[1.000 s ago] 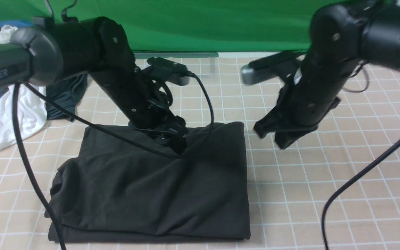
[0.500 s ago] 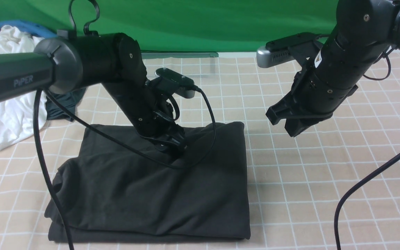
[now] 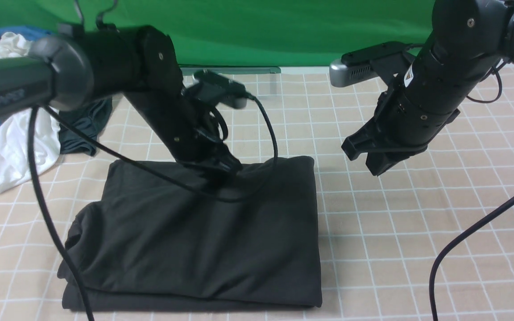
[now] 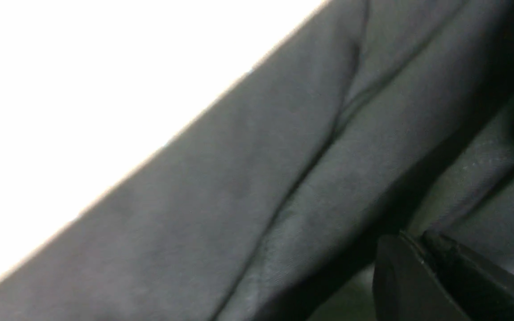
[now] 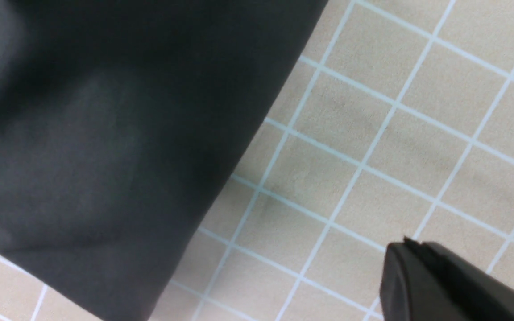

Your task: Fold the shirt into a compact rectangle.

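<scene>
The black shirt (image 3: 203,240) lies folded into a rough rectangle on the beige checked tablecloth (image 3: 417,249), in front of the left arm. The left gripper (image 3: 221,171) sits low at the shirt's far edge with its jaws together, and cloth shows gathered at their tips. The right gripper (image 3: 375,165) hangs above bare cloth just right of the shirt, jaws together and holding nothing.

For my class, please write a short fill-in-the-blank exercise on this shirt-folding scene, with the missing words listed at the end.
1. The folded shirt is ____ in colour.
2. The left gripper is over the shirt's far edge, its jaws ____.
3. The right gripper hangs above the ____ tablecloth, beside the shirt, holding nothing.
4. The backdrop behind the table is ____.

Missing words: black; shut; checked; green
</scene>
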`<state>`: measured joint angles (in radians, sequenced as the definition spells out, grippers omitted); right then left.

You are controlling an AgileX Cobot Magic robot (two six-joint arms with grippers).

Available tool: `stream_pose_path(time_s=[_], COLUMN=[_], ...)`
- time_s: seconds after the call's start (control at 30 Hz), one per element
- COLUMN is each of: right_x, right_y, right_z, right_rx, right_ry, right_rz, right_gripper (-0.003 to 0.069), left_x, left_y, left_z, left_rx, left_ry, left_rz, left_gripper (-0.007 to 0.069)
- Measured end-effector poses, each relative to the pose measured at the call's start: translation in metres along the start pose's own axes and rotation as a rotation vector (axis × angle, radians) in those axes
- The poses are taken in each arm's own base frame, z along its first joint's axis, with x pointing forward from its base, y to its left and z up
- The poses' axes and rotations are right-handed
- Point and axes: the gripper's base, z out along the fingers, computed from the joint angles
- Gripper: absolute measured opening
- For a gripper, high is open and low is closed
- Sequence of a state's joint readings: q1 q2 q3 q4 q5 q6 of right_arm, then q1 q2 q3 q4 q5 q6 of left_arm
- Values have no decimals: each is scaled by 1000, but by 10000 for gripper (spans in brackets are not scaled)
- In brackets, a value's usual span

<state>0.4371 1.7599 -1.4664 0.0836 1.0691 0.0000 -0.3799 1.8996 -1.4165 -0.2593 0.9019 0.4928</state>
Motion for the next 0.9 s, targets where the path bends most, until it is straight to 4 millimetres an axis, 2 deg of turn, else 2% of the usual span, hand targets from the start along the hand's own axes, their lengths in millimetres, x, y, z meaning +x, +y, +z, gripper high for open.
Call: stream_pose_path(time_s=[0.13, 0.3, 0.53, 0.6, 0.67, 0.73, 0.77, 0.8, 0.83, 0.9], right_x=[0, 0, 0, -1, -1, -2, -2, -2, -2, -2], right_y=[0, 0, 2, 2, 2, 2, 2, 2, 2, 2], right_z=[0, 0, 0, 0, 0, 0, 0, 0, 0, 0], right_rx=[0, -1, -19, -21, -22, -23, -23, -23, -24, -28], right_ry=[0, 0, -4, -7, -11, -18, -18, -18, -19, -19], right_rz=[0, 1, 10, 12, 12, 13, 13, 13, 13, 15], right_gripper=[37, 37, 37, 37, 37, 37, 37, 37, 37, 37], left_x=[-1, -3, -6, -6, -7, -5, -5, -4, -2, 0], left_y=[5, 8, 2, 0, -2, -1, -1, -1, 1, 2], left_z=[-8, -5, -1, 0, 0, 2, 3, 4, 8, 14], left_rx=[-73, -95, -12, 9, 24, 27, 23, 23, 17, 17], left_ry=[-20, -32, -59, -67, -73, -53, -44, -41, -16, 14], left_rz=[5, 9, -20, -15, -13, -1, 3, 5, 15, 23], left_gripper=[17, 19, 26, 52, 95, 209, 243, 243, 313, 375])
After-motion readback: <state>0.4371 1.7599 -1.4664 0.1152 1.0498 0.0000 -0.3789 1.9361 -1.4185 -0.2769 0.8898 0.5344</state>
